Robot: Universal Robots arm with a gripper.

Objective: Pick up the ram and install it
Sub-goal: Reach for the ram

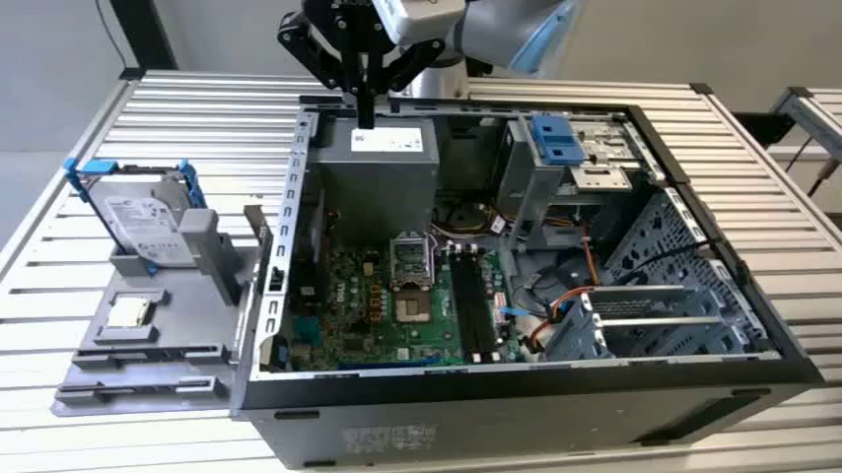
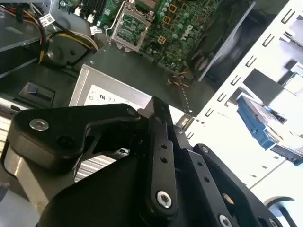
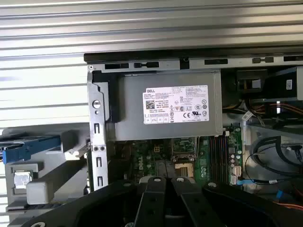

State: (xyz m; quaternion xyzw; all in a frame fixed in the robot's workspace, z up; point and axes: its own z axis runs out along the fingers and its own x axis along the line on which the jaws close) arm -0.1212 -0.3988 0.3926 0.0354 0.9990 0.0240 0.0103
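The ram is in the long holders at the front of the grey tray. My gripper (image 1: 365,116) hangs over the back of the open computer case (image 1: 526,379), just above the grey power supply (image 1: 375,168). Its two black fingers (image 2: 158,123) are pressed together and I see nothing between them. In the first wrist view the gripper (image 3: 163,182) points down at the power supply (image 3: 165,104), with the green motherboard (image 3: 156,156) on the near side of it. The long black memory slots (image 1: 471,305) lie beside the processor socket (image 1: 410,264) on the motherboard.
A grey tray (image 1: 145,365) on the exterior view's left holds a hard drive in a blue bracket (image 1: 138,212) and a small square chip (image 1: 128,312). A light-blue drive bracket (image 1: 557,138) and loose cables (image 1: 559,296) sit inside the case. The slatted metal table (image 1: 79,296) surrounds the case.
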